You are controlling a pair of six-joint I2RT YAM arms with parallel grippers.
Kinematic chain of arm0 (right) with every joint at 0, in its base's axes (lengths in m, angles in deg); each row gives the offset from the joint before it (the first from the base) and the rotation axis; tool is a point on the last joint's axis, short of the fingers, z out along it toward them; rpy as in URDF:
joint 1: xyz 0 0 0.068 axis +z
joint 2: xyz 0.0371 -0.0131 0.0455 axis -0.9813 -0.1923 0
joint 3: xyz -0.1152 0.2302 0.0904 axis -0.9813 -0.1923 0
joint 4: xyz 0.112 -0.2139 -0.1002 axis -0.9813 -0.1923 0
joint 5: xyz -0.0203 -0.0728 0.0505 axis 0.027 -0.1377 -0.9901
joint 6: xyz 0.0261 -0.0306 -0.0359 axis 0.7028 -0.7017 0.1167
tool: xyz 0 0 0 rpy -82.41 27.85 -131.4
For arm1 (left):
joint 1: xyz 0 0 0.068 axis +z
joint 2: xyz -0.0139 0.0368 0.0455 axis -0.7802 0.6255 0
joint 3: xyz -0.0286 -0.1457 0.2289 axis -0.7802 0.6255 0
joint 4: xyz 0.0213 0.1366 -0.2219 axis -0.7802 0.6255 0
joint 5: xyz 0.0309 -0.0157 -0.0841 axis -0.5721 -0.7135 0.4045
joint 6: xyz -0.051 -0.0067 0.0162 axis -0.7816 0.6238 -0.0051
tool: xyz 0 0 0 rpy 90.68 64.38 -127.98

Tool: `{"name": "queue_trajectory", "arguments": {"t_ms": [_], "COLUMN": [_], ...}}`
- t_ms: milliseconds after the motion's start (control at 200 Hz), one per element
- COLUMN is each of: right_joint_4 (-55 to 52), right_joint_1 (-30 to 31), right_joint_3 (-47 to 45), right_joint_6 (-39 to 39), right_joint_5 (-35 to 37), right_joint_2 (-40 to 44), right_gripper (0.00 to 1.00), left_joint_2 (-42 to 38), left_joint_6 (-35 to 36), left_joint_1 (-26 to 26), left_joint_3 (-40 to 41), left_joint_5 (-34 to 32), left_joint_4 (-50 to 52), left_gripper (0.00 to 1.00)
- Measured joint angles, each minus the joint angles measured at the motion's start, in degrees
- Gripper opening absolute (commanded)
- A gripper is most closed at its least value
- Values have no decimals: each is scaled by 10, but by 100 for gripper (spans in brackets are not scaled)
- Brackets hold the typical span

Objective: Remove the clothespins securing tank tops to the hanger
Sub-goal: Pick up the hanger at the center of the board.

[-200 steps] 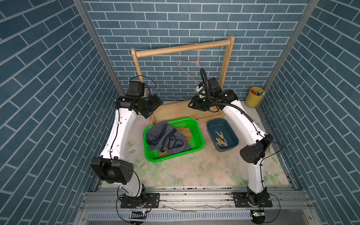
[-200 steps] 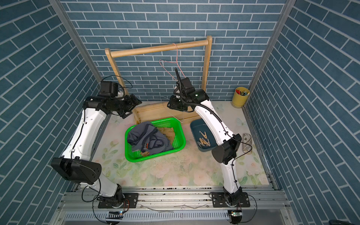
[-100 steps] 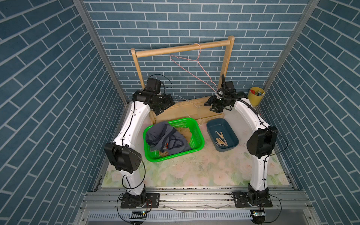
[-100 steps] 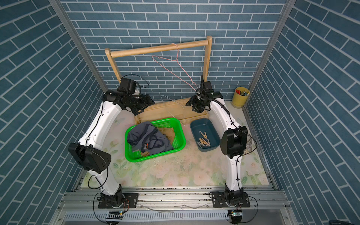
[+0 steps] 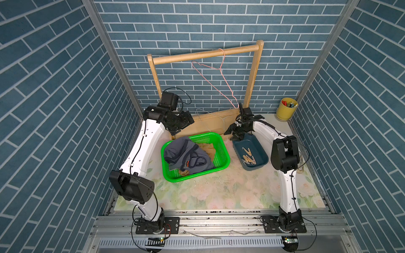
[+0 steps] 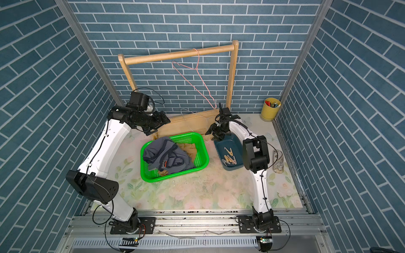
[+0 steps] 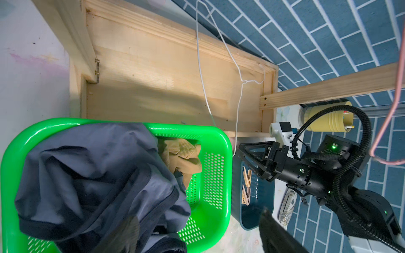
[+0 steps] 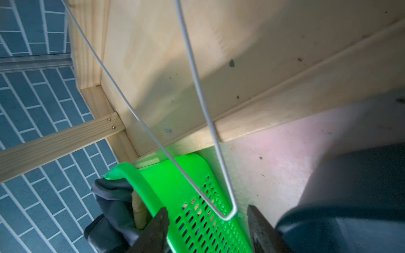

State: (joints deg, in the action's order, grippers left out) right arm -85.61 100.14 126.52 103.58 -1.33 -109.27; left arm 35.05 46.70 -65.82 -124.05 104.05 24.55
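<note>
state: clothespins (image 5: 248, 158) lie in blue tray (image 5: 262, 153), 3 o'clock of green basket (image 5: 223, 142) holding tank tops (image 5: 186, 156) | right gripper (image 8: 207, 210): fingers spread astride white hanger (image 8: 230, 215) corner, no contact seen | left gripper (image 7: 198, 215): fingers spread, empty | advice: task looks finished, so back out straight and slowly to avoid snagging the wire

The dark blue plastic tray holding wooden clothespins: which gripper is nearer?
Right. The right gripper hovers at the far end of the tray; the left gripper is across the green plastic basket, by the wooden rack.
</note>
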Motion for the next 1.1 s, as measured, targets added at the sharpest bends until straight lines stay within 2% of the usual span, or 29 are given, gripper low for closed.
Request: {"name": "queue_trajectory", "arguments": {"t_ms": [210, 440, 490, 550, 645, 890, 1100], "right_joint_4": [37, 75, 86, 98, 118, 129, 104], "right_joint_1": [0, 3, 3, 5, 8, 17, 22], "right_joint_3": [-22, -22, -23, -28, -42, -62, -64], "right_joint_6": [6, 22, 23, 28, 35, 41, 32], "right_joint_5": [-3, -8, -10, -12, -17, -18, -5], "right_joint_2": [0, 0, 0, 0, 0, 0, 2], "right_gripper": [55, 33, 32, 32, 39, 37, 44], "left_joint_2": [-7, -16, -21, -28, -36, -50, -63], "left_joint_6": [-2, -5, -7, -10, -14, -16, -17], "left_joint_1": [0, 0, 0, 0, 0, 0, 0], "left_joint_3": [22, 34, 41, 49, 57, 66, 73], "left_joint_5": [0, 0, 0, 1, 2, 2, 2], "left_joint_4": [-1, -7, -8, -9, -10, -12, -12], "left_gripper": [87, 87, 87, 87, 87, 87, 87]}}
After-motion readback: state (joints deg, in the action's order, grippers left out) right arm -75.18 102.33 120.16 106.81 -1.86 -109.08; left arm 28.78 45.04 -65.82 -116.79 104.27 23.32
